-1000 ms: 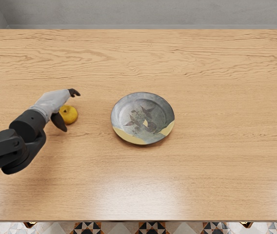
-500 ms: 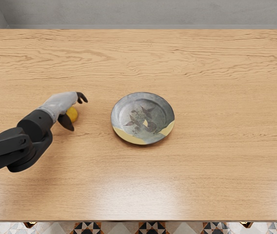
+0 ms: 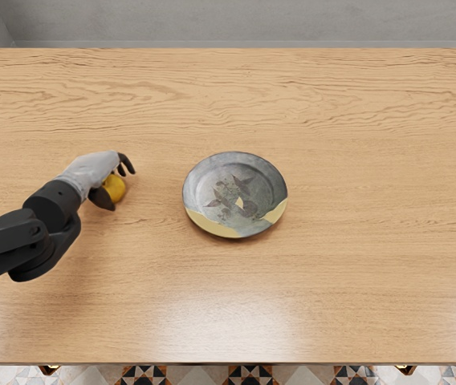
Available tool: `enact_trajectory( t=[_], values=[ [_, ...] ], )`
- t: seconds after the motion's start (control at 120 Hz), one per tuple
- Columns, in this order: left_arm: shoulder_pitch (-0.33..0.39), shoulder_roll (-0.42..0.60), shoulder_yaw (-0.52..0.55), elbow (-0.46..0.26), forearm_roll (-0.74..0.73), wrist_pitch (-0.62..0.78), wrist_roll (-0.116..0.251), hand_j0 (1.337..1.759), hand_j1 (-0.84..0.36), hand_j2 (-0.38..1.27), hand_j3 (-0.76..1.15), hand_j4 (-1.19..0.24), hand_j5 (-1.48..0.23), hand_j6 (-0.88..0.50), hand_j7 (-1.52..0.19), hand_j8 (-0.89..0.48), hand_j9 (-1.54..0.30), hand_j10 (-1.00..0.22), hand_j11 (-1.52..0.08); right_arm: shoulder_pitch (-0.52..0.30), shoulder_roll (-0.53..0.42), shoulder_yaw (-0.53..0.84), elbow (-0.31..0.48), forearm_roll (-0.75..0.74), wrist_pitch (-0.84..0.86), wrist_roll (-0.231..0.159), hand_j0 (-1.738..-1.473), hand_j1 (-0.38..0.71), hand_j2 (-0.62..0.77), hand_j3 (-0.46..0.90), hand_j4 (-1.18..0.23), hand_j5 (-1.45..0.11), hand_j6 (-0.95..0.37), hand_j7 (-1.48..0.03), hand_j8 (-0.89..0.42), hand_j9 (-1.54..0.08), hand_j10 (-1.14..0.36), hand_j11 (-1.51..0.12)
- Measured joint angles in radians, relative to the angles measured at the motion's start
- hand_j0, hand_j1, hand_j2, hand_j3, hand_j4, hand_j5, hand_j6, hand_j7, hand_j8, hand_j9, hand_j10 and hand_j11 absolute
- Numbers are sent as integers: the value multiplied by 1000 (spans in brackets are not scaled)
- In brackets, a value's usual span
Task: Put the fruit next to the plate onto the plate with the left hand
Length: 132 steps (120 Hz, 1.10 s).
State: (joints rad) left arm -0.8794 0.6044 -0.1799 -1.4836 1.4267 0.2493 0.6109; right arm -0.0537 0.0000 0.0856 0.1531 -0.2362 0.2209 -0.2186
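A small yellow fruit (image 3: 116, 188) lies on the wooden table (image 3: 292, 96), left of the plate. My left hand (image 3: 103, 178) covers it from the left, its dark fingertips (image 3: 125, 165) curled over the top and its thumb under the near side, so the fingers are shut on the fruit. Most of the fruit is hidden by the hand. The grey plate (image 3: 235, 193) with a dark leaf pattern and a yellow patch sits at the table's middle, about a hand's width right of the fruit, with nothing on it. The right arm is out of view.
The left forearm (image 3: 27, 237) comes in low from the left edge. The table's front edge runs along the bottom of the view, with patterned floor tiles below it.
The left hand's fingers have curled in over the fruit. It slid forward and right, then drew slightly back left. The fruit has hardly moved.
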Motion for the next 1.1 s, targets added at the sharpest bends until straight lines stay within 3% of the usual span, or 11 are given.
enact_trajectory(
  t=[0.342,0.583,0.642,0.733,1.1],
  values=[
    [6,-2,1,5,-10,-1,0,1658,-247,162,0,-527,-648,-528,-648,-403,-666,-516,-666,0,0,0,0,0,0,0,-1658,-322,-5,0,-22,-29,-22,-29,-22,-29,-22,-29],
    [1,-2,0,7,-57,0,0,1654,-266,161,-9,-614,-709,-510,-731,-343,-756,-473,-772,0,0,0,-1,0,0,0,-1658,-323,-5,0,-22,-29,-22,-29,-22,-29,-22,-29],
    [1,-2,0,7,-58,2,-1,1655,-299,279,-105,-643,-692,-509,-738,-338,-773,-482,-787,0,0,0,-1,0,0,0,-1658,-322,-5,0,-22,-29,-22,-29,-22,-29,-22,-29],
    [-8,-2,-3,9,-76,1,0,1656,-265,289,-77,-634,-724,-544,-762,-390,-785,-520,-794,0,0,0,0,0,0,0,-1658,-322,-5,0,-22,-29,-22,-29,-22,-29,-22,-29],
    [-82,3,-138,12,-395,-1,0,1654,-202,192,-13,-588,-786,-568,-785,-426,-791,-557,-788,0,0,-1,-1,0,0,0,-1658,-322,-5,0,-22,-29,-22,-29,-22,-29,-22,-29]
  ],
)
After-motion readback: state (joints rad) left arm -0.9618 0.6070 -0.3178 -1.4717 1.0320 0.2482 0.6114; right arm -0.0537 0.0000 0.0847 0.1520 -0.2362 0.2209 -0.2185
